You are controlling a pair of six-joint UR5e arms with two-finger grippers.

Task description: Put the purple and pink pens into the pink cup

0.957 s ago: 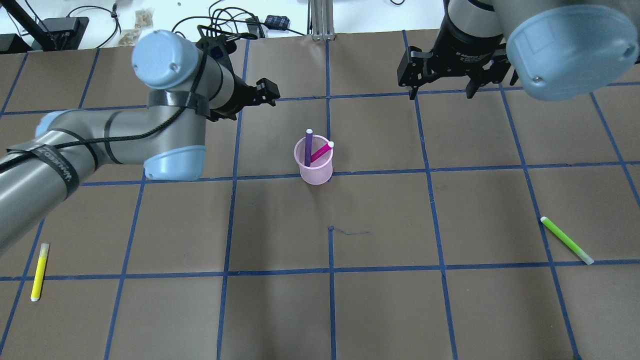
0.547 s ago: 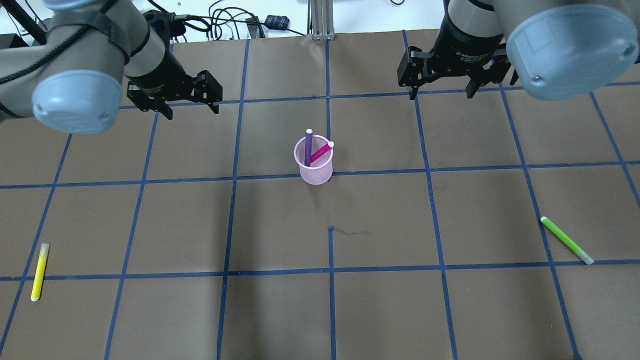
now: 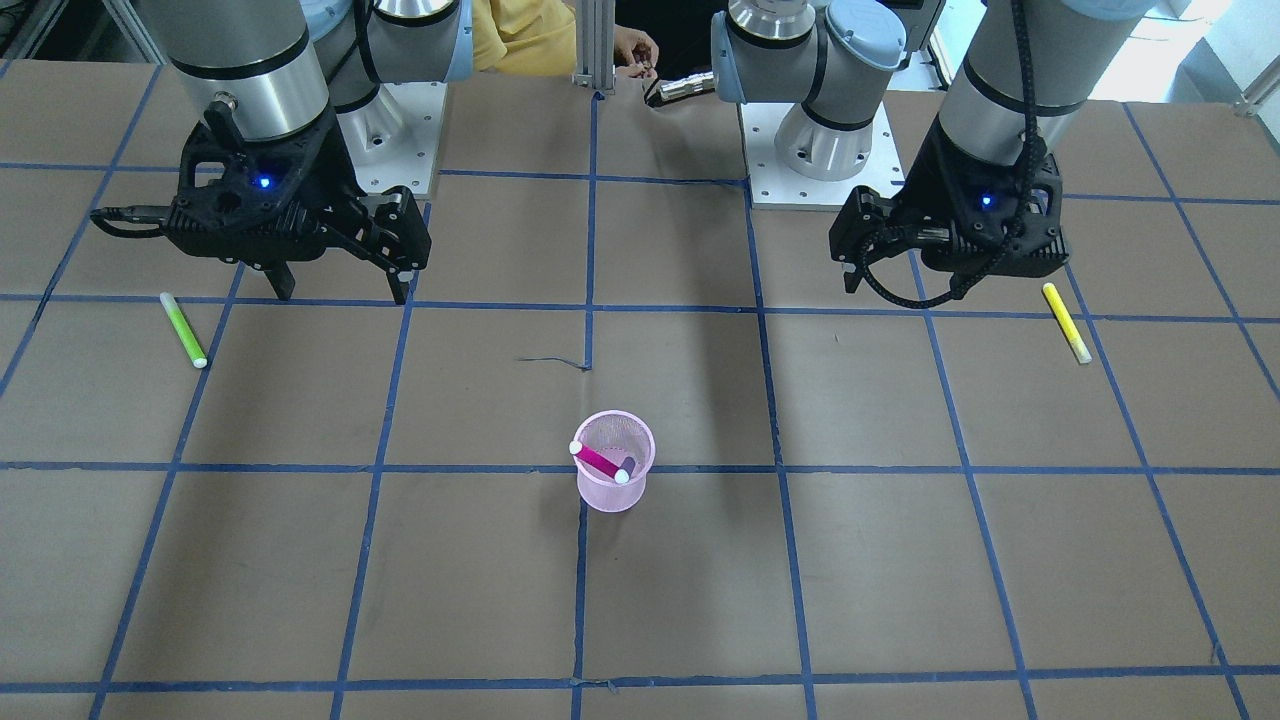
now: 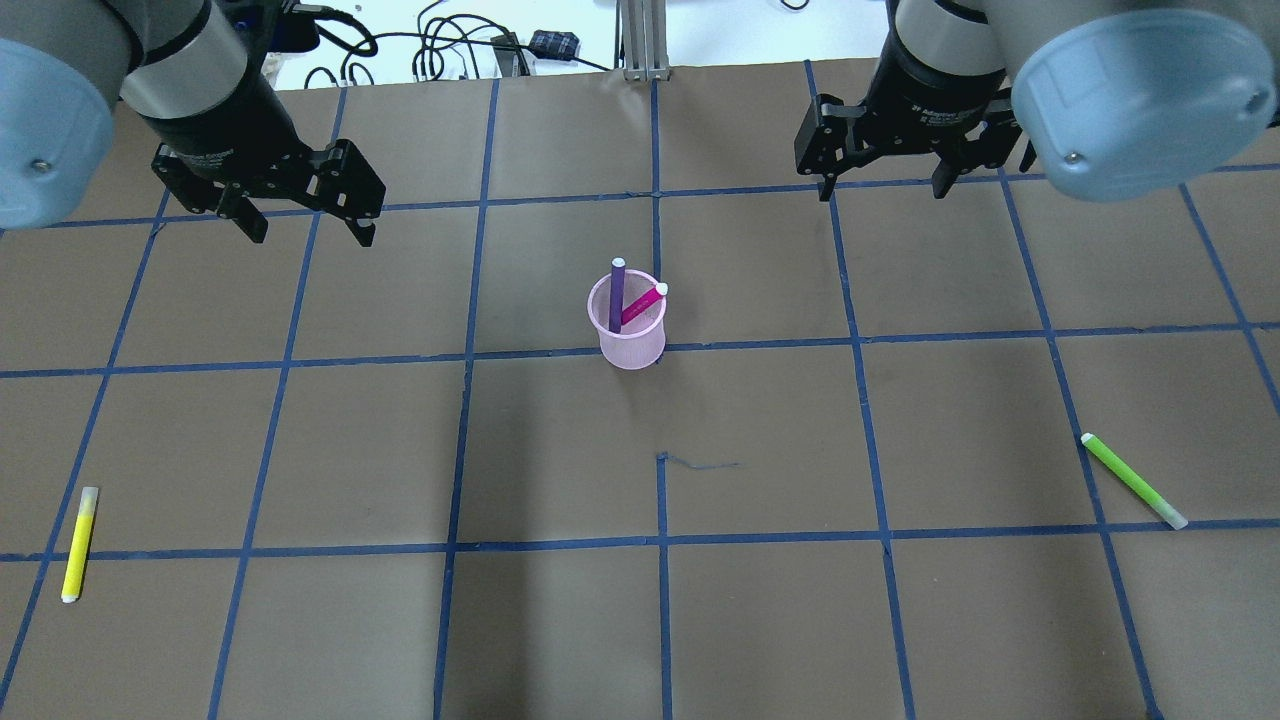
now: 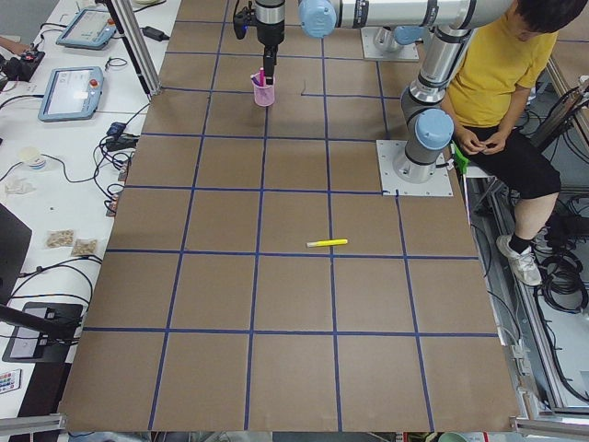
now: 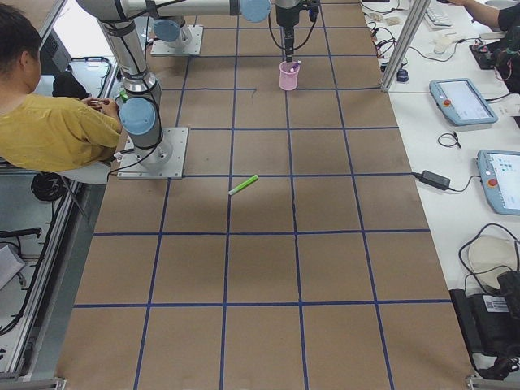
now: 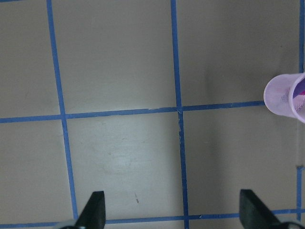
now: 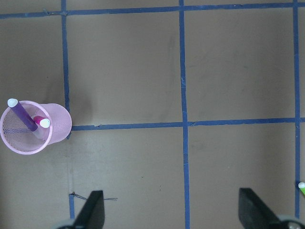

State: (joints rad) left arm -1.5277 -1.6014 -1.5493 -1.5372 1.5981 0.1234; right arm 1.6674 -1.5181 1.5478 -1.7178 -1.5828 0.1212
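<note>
Swung back out to its own side, the left fingers [image 4: 361, 226] now hang spread and empty like the right fingers [image 4: 823, 184], the pink cup [image 4: 631, 346] on the table [image 4: 760, 620] between them, purple pen [image 4: 616, 292] and pink pen [image 4: 640, 306] leaning inside.

left gripper [image 4: 310, 237] jaws spread, right gripper [image 4: 882, 193] likewise

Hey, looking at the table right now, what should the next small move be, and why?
Likely just park both arms where they are: the purple pen and pink pen stand inside the pink cup, and the left gripper and right gripper hang away from it, jaws open and empty. The yellow pen and green pen aren't task items.
</note>
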